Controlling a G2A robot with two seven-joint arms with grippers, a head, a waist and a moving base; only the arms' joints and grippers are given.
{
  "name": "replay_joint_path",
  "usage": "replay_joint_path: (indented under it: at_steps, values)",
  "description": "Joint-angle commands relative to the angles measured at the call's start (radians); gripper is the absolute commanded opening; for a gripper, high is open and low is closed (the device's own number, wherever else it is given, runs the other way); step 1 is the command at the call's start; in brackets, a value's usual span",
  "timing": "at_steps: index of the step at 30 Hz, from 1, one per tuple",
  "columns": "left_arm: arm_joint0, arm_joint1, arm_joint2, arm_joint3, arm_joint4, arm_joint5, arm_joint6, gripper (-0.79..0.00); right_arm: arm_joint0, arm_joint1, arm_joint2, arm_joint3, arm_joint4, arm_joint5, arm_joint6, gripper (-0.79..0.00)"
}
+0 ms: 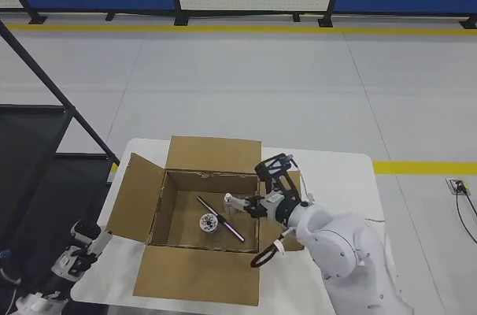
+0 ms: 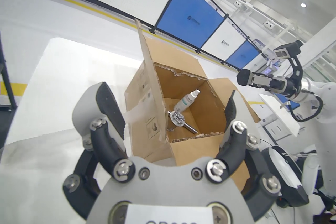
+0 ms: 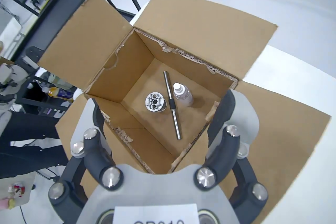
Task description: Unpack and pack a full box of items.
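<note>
An open cardboard box (image 1: 161,189) stands on the white table with all its flaps folded out. On its floor lie a steel rod (image 3: 172,104), a round metal disc with holes (image 3: 155,102) and a small white spray bottle (image 3: 182,95). My right gripper (image 3: 162,114) hangs open above the box's right rim, looking down into it, with nothing between its fingers. In the top view the right gripper (image 1: 253,208) is at that rim. My left gripper (image 2: 170,109) is open and holds nothing, low beside the table's front left corner (image 1: 83,236), facing the box (image 2: 183,72).
A black metal rack (image 1: 34,157) stands left of the table, close to the left arm. Bare table top (image 1: 333,169) lies right of the box. The front flap (image 1: 195,276) reaches the table's near edge.
</note>
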Motion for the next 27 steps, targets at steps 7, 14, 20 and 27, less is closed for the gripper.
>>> replay_joint_path:
  at_steps: [7, 14, 20, 27]
  values:
    - [-0.071, 0.022, 0.047, 0.013, -0.119, 0.009, -0.208, 0.0, -0.018, 0.038, 0.302, 0.054, 0.271, -0.015, 0.184, 0.0]
    - [-0.116, 0.036, 0.096, 0.018, -0.175, 0.036, -0.335, 0.0, 0.055, 0.067, 0.394, 0.295, 0.368, -0.042, 0.282, 0.0]
    - [-0.135, 0.042, 0.147, -0.001, -0.151, 0.051, -0.361, 0.0, 0.114, 0.079, 0.351, 0.43, 0.471, -0.133, 0.334, 0.0]
    - [-0.15, 0.044, 0.209, -0.033, -0.112, 0.074, -0.344, 0.0, 0.155, 0.086, 0.285, 0.487, 0.592, -0.211, 0.347, 0.0]
